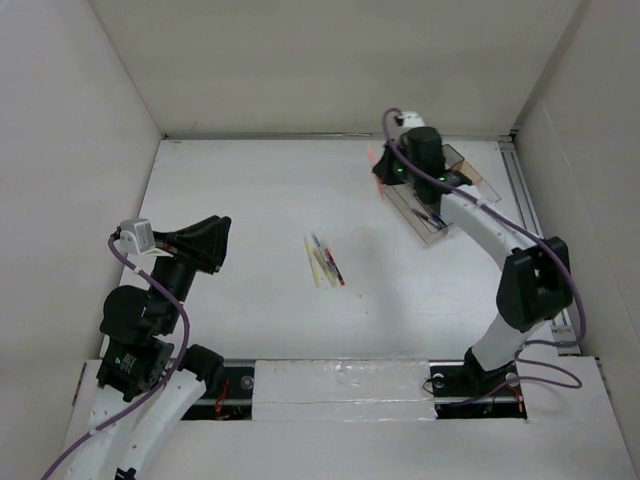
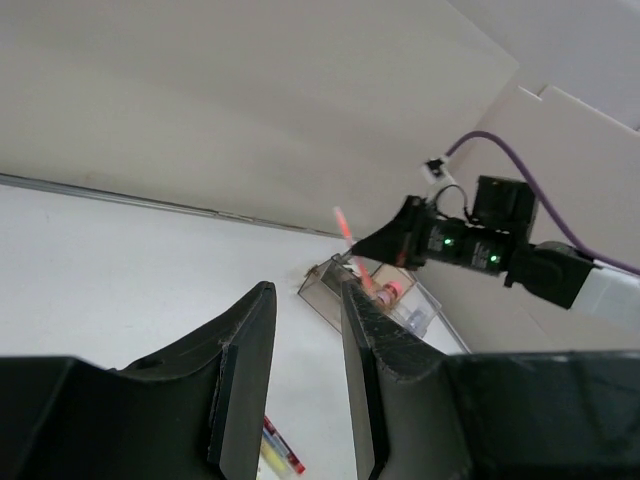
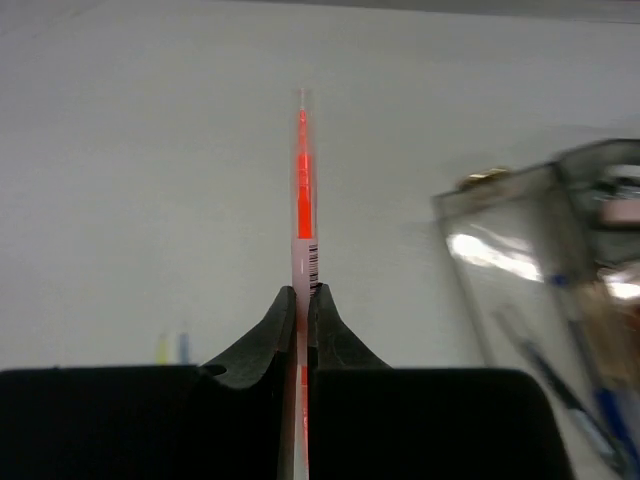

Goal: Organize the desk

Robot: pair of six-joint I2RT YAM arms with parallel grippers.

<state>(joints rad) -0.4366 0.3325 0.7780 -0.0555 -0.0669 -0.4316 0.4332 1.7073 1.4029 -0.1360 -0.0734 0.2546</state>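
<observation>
Your right wrist view shows what top view can't: right pincer (image 3: 303,290) clamped on thin orange-red plastic pen (image 3: 303,150). That arm's stretched to the far right of the flat white matte tabletop (image 1: 250,200); left pincer (image 2: 305,295) hangs part-open, empty.

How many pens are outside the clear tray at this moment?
5, as best I can tell: four pens bunched in the middle of the desk, and one orange pen clamped in the right tool near the tray. The bunch overlaps, so another could be hidden.
</observation>
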